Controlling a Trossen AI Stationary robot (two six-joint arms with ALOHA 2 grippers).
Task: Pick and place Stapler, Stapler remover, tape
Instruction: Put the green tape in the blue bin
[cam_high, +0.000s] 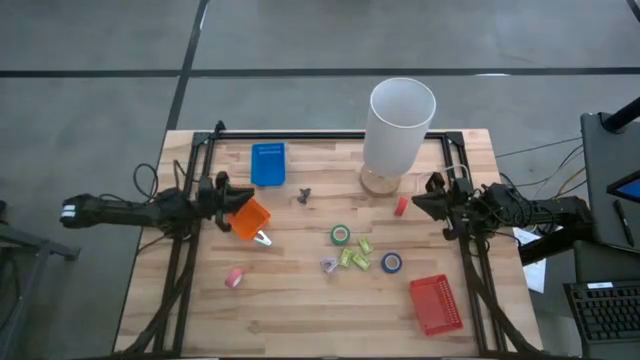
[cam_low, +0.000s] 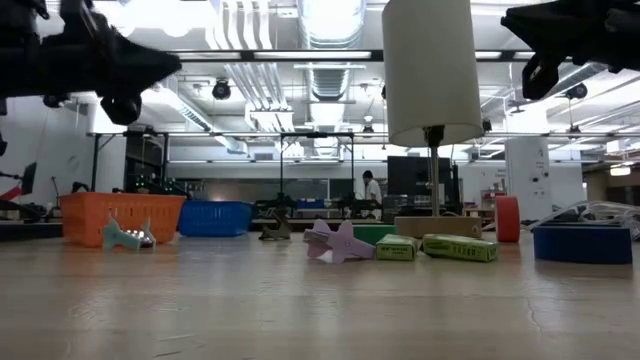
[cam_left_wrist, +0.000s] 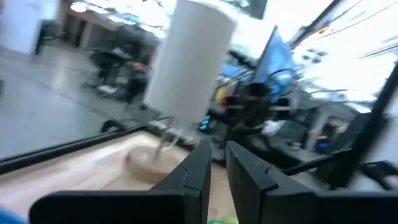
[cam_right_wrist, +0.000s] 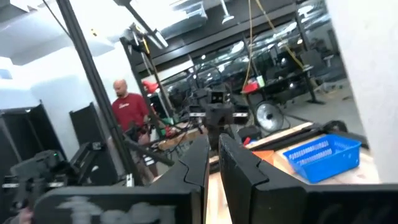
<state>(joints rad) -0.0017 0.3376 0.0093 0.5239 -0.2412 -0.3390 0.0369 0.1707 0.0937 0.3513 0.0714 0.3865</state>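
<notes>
- Near edge of the worktop (cam_high: 300, 300): a red basket (cam_high: 437, 304) and a small pink piece (cam_high: 233, 277).
- Mid-worktop: the blue tape (cam_high: 391, 262) and green tape (cam_high: 341, 235) lie flat, holes upward, yellow-green pieces (cam_high: 353, 254) between them.
- Farther back, at the two sides: left gripper (cam_high: 228, 194) and right gripper (cam_high: 422, 194), both narrowly closed, empty, pointing inward.
- Far edge: white lamp (cam_high: 397, 130).

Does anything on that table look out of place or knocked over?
Mostly the tall white lampshade lamp on a wooden base: it stands among office bits and looks like the odd one out. The orange plastic basket sits skewed to the table edges, unlike the blue basket. Nothing appears spilled or broken.
</notes>
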